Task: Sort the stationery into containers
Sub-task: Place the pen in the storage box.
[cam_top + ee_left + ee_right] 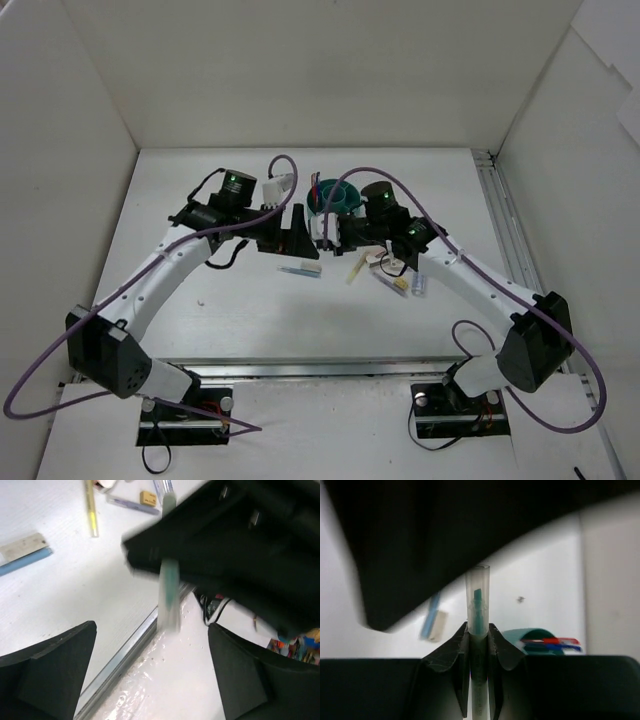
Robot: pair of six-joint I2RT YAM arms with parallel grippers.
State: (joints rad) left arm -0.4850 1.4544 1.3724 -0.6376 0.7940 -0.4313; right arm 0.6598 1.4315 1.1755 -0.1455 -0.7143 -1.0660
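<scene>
My right gripper (478,630) is shut on a pale highlighter pen (477,602) with a clear cap and green tip, which stands upright between its fingers. From above, both grippers meet beside the teal organizer (341,201). My left gripper (151,627) faces that same pen (169,587); its jaws stand wide apart and touch nothing. The organizer (532,634) shows behind my right fingers, with red and blue pens (555,642) in it. On the table lie a blue pen with a beige eraser (300,269), a yellow pen (357,268) and a small eraser (400,285).
White walls enclose the table on three sides. A metal rail (125,650) runs along the table's near edge. More small pens (418,287) lie under the right forearm. The black body of the right gripper (240,545) fills the upper right of the left wrist view.
</scene>
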